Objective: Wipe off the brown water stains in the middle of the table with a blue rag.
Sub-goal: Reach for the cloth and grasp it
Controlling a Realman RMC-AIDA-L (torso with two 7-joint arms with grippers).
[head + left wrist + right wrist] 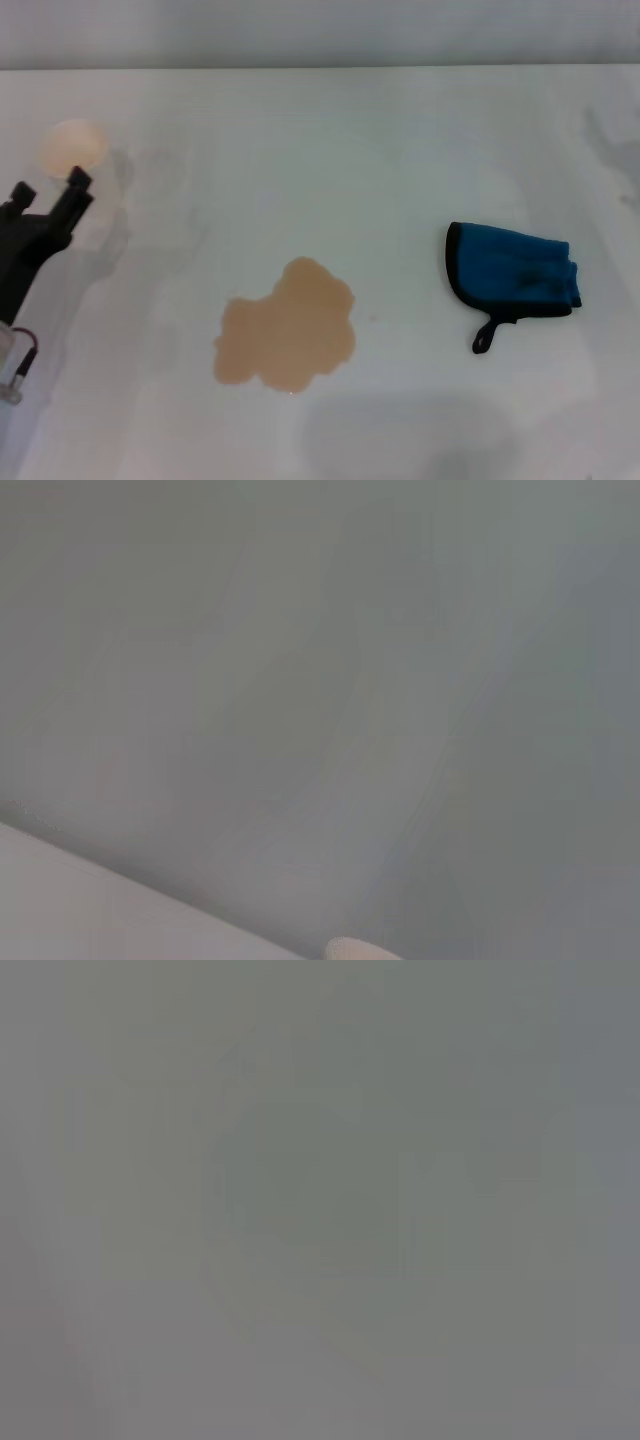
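One blue rag, one brown puddle, and one paper cup sit on one white counter. One pincer shows, the left.

Stain: I see the brown water stains as one flat tan lobed puddle, lower centre | Rag: the blue rag, folded, black-edged, loop strap trailing, centre right, well apart | Surface: both on the table, plain white.
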